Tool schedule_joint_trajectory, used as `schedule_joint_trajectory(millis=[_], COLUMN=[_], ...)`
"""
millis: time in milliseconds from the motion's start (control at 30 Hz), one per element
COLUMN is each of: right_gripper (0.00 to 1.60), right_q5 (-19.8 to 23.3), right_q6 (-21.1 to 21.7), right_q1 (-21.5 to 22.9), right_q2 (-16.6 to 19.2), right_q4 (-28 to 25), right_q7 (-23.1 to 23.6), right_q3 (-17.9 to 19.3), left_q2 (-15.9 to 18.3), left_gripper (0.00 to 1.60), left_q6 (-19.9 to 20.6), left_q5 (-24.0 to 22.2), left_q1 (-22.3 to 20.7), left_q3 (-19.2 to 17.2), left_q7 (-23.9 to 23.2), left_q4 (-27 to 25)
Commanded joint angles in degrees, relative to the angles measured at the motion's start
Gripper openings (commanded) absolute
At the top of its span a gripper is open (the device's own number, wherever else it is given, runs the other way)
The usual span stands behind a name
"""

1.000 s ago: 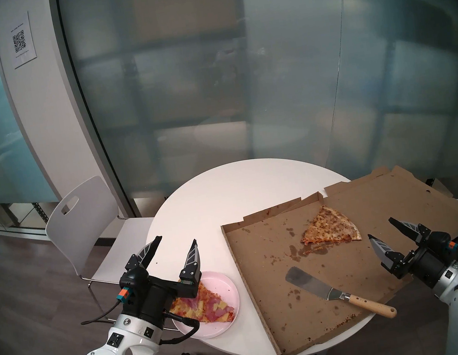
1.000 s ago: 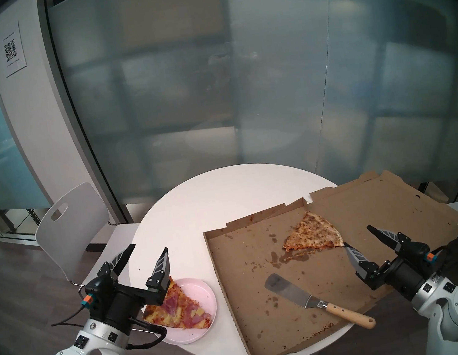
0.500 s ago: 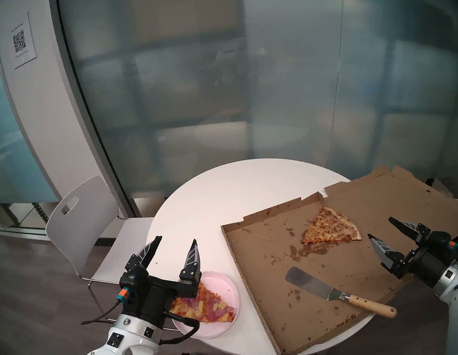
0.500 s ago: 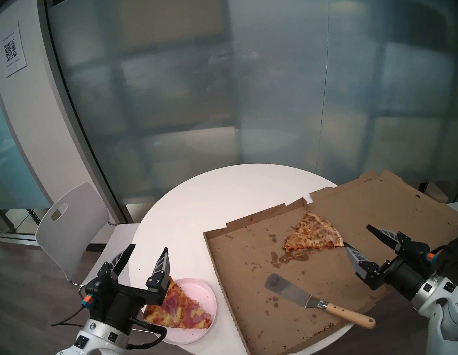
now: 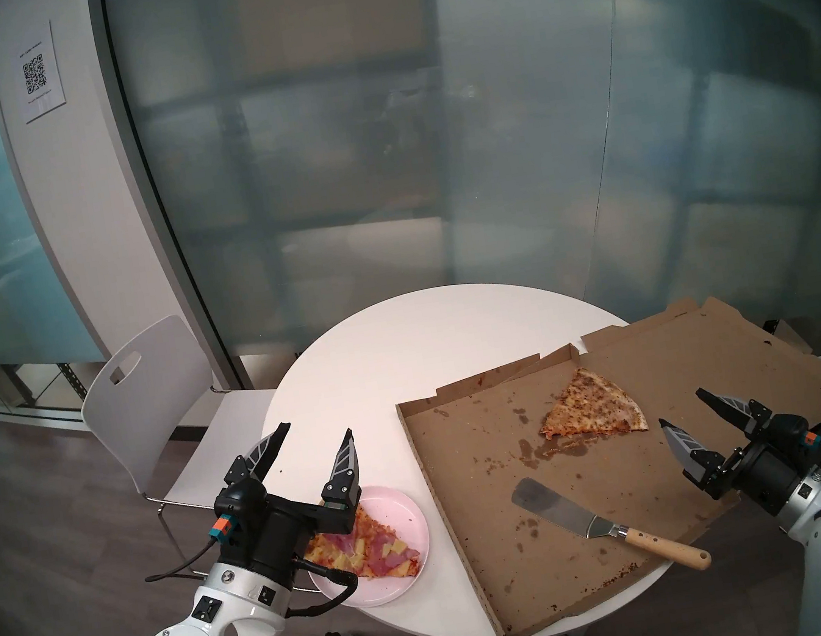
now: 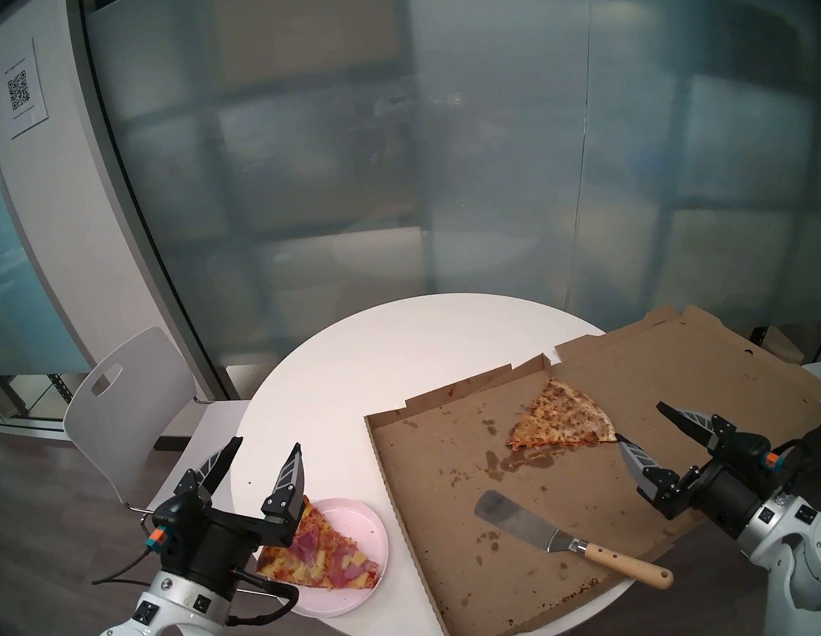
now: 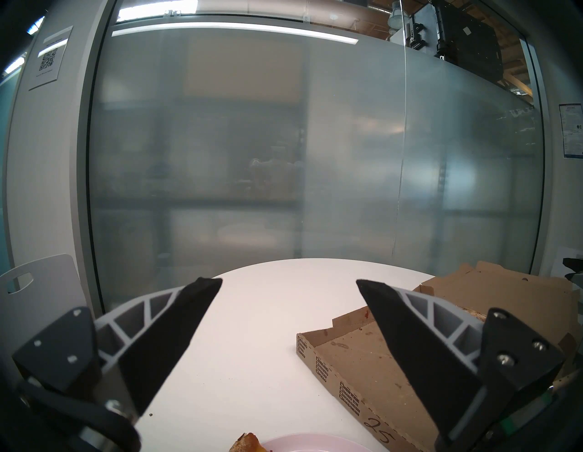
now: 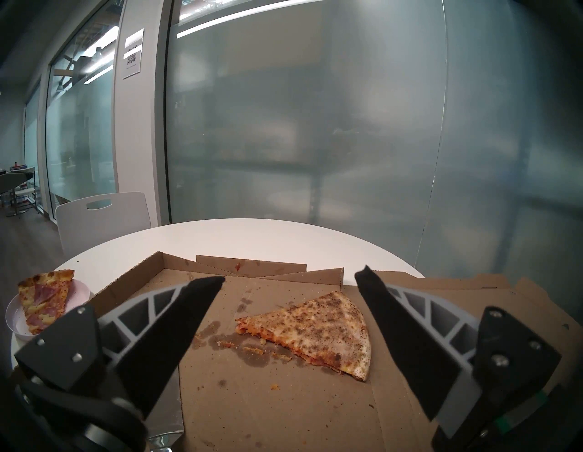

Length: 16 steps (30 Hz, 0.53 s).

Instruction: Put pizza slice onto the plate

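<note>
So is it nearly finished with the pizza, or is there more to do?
It looks finished. The ham and pineapple pizza slice lies on the pink plate. Nothing is in hand: the left gripper and right gripper are both open and empty, and the spatula lies in the pizza box. Nothing seems left; the other slice sits in the box.

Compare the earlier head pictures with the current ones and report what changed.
Nothing visibly changed. The pizza slice lies on the plate, the spatula and the pale slice lie in the open box, and the left hand and right hand hang open and empty in the same places.
</note>
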Motion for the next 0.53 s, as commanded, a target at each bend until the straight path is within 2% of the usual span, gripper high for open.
schedule_joint_trajectory(millis=[0, 500], right_gripper=[1.60, 1.60], right_q5=[0.35, 0.21], right_q6=[-0.14, -0.09], right_q1=[0.43, 0.58], right_q2=[0.02, -0.16], right_q4=[-0.85, -0.84], right_q7=[-0.04, 0.18], right_q3=[0.16, 0.26], left_q2=[0.11, 0.10], left_gripper=[1.60, 1.60], left_q6=[-0.45, -0.45], left_q5=[-0.06, -0.06], left_q1=[-0.09, -0.10], left_q3=[-0.13, -0.13], left_q7=[-0.14, -0.15], left_q4=[-1.16, -1.16])
